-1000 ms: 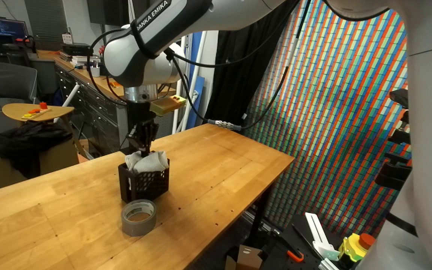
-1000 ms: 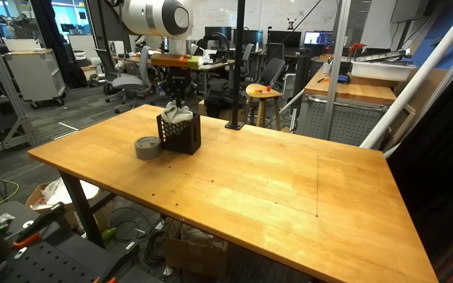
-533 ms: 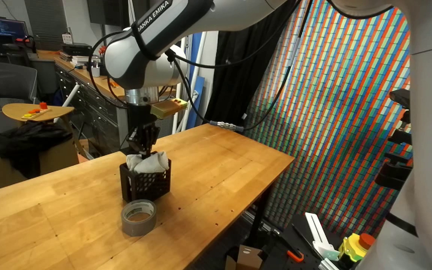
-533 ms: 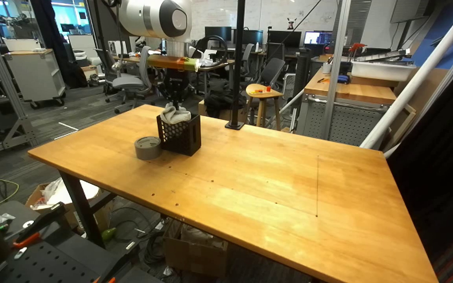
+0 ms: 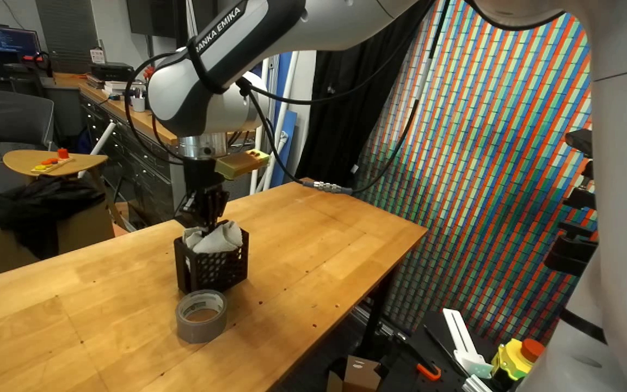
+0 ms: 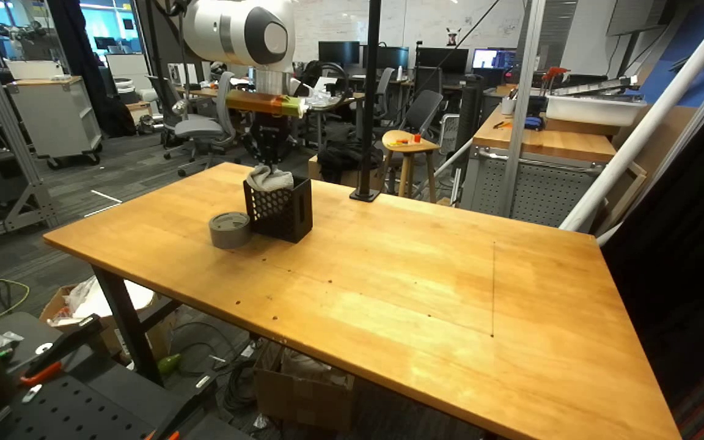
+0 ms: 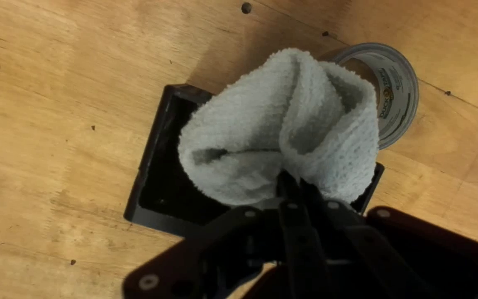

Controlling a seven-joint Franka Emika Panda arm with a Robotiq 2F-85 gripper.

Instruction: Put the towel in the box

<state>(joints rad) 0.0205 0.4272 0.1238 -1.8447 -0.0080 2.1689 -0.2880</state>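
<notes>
Towel [image 7: 239, 120], white and rumpled, is bunched at the mouth of the black box [image 5: 218, 272], bulging above its rim in both exterior views. The gripper [image 7: 293, 179], pointing down, pinches a fold of towel. A grey tape roll [image 5: 202, 330] lies flat just beside the box on the wooden table [image 5: 340, 239].

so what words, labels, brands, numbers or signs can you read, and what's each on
"RANKA EMIKA": on the robot arm, in an exterior view, its start hidden.
"DUCK TAPE": inside the tape roll, in the wrist view; the finer print there is too small.
Too small or blurred to read: monitor, whiteboard, small white sign.
</notes>
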